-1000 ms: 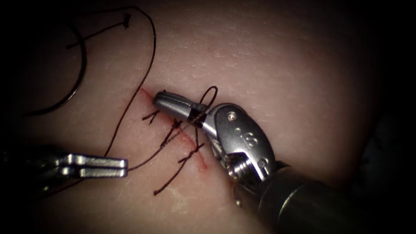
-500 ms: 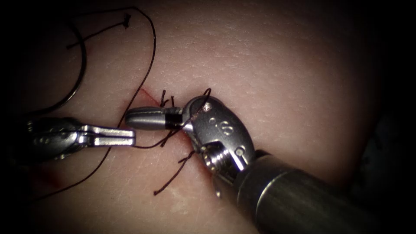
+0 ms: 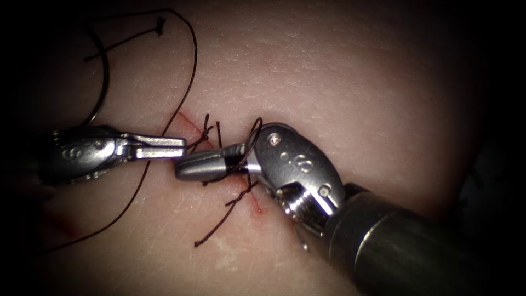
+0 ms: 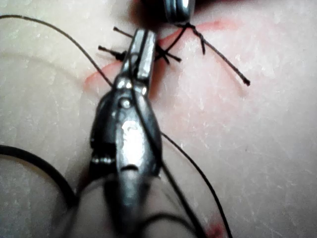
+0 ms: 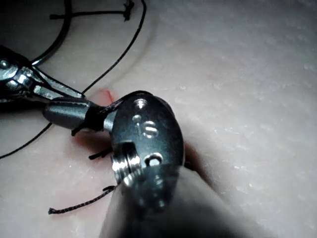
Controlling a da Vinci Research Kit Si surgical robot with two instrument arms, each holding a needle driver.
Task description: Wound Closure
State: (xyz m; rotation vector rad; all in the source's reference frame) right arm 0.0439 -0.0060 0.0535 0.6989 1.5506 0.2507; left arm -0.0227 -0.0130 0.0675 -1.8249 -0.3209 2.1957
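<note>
The cut runs as a red line down the tissue, crossed by dark stitches with cut ends. My left tool lies left of the cut, its jaws shut on the thread, which passes through them. My right tool reaches across the cut with its jaws shut, and a loop of thread is wound around them. The curved needle lies free on the tissue at the far left, held by neither tool and not in the tissue.
A knotted thread end lies at the upper left beside the needle. A smear of red fluid marks the tissue at the lower left. The right tool's thick shaft covers the lower right.
The left tool has risen and moved right toward the cut with the thread. The right tool swung its jaws leftward, then drew back slightly, the loop staying around them.
</note>
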